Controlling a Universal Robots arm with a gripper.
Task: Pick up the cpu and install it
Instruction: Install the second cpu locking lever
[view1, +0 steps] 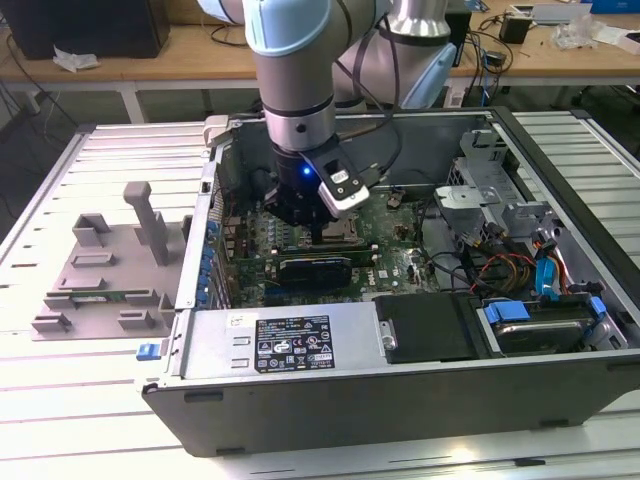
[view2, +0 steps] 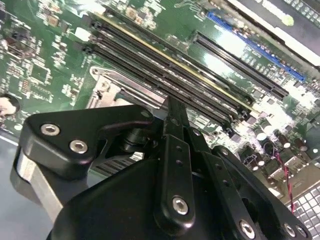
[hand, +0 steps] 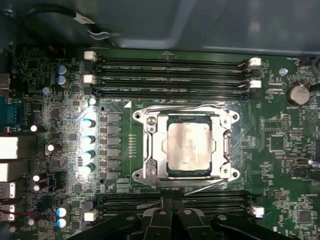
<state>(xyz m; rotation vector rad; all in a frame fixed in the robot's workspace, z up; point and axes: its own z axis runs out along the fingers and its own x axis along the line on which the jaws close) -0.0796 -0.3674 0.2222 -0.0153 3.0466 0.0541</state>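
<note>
The cpu (hand: 189, 146) sits in its socket (hand: 150, 145). The gripper (hand: 172, 207) hangs above, fingers together, holding nothing. It looks almost done.

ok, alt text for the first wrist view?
The cpu, silver top up, sits inside the metal socket frame at the centre of a green motherboard. Rows of black memory slots run along two opposite sides of the socket, and the gripper shows as black linkage at the picture's edge.
</note>
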